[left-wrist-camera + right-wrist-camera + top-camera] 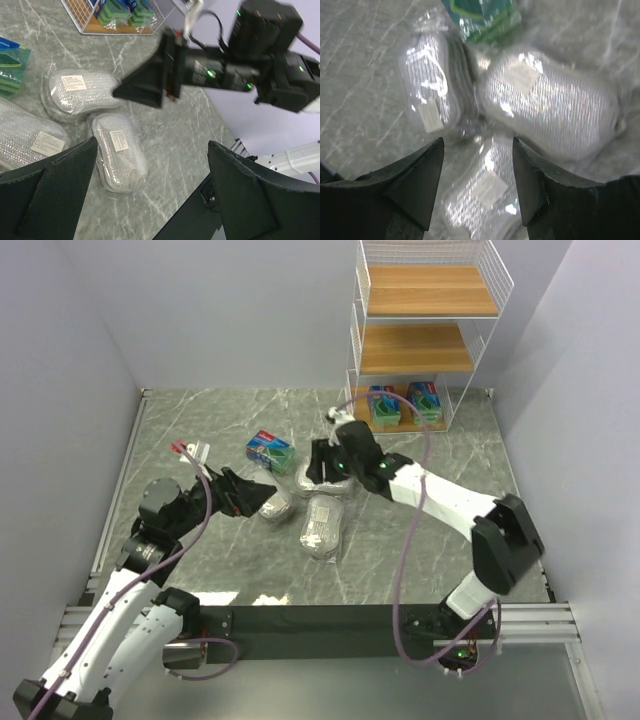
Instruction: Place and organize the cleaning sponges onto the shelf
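Three silvery oval sponge packs lie mid-table: one [275,506], one [323,526] and one [303,480] partly under my right gripper. A green pack [270,451] lies behind them. Two more green packs [385,406] [425,400] sit on the bottom tier of the white wire shelf [430,292]. My right gripper [322,466] is open and hovers over the silver packs; in the right wrist view its gripper [477,147] frames one silver pack [487,192], with two others [432,95] [552,105] beyond. My left gripper [247,495] [152,145] is open and empty beside a silver pack [117,157].
Grey walls close in the marble table [440,540] on the left, back and right. A black rail [320,620] runs along the near edge. In the left wrist view my right arm [225,70] reaches over the packs, with the shelf's bottom tier [120,15] behind.
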